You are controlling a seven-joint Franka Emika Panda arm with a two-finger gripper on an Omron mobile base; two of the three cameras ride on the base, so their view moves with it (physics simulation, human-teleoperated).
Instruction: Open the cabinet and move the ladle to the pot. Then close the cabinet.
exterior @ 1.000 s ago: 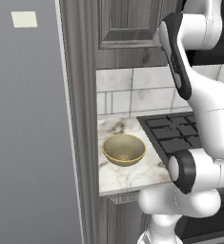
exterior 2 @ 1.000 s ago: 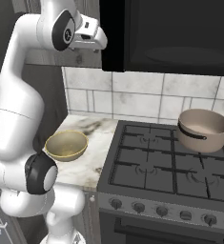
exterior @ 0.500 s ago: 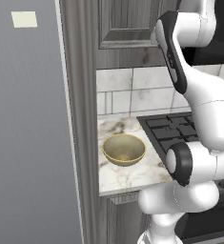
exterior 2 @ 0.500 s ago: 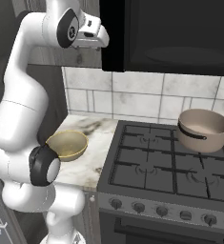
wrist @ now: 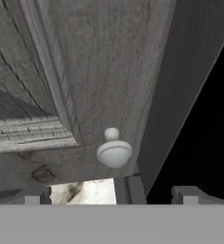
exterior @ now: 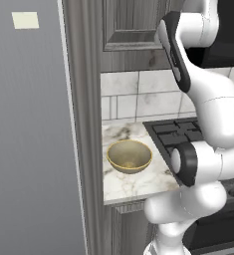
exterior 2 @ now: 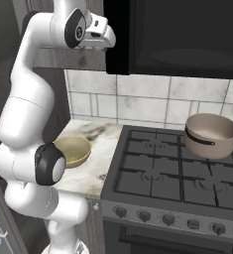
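The cabinet is a dark grey wood-grain wall unit, and its raised-panel door is shut. In the hand view the small round metal knob sits just above my gripper. The gripper is open, its fingertips spread wide to either side below the knob and touching nothing. In the right base view my hand is raised to the cabinet's lower corner. The taupe-brown pot stands on the back right burner of the stove. The ladle is hidden.
A golden-yellow bowl rests on the marble counter left of the black gas stove. A tall flat grey panel fills the left. A black appliance hangs above the stove, beside the cabinet.
My hand has edged a little further toward the cabinet's lower corner, and the upper arm has swung with it. The jaws stay open. Bowl and pot have not moved.
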